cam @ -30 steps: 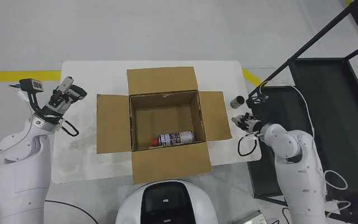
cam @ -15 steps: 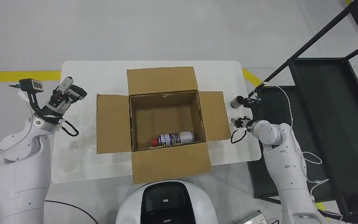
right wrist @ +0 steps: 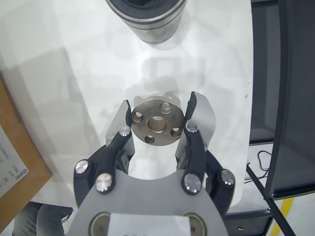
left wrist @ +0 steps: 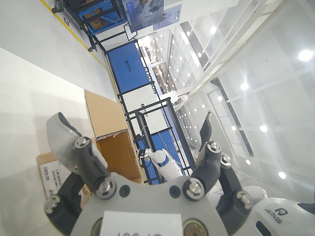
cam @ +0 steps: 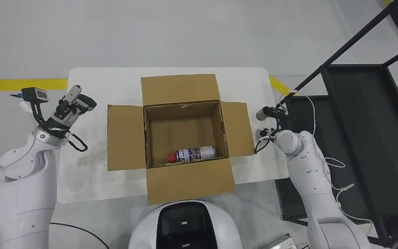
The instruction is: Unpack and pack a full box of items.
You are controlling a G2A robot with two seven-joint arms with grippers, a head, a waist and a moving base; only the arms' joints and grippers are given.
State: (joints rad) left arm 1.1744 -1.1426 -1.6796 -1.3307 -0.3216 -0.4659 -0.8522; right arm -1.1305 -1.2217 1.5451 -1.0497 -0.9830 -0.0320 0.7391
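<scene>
Right gripper [right wrist: 160,102] clamps a metal flange [right wrist: 171,119] at the glossy white table's [right wrist: 61,25] edge beside a black rack [right wrist: 295,74].

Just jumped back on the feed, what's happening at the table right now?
The right gripper is closed on a small metal flange just above the table, to the right of the open box. A metal cylinder sits on the table just beyond it. One can lies inside the box, by the wall nearest the robot. The left gripper is open and empty at the table's left edge.
</scene>
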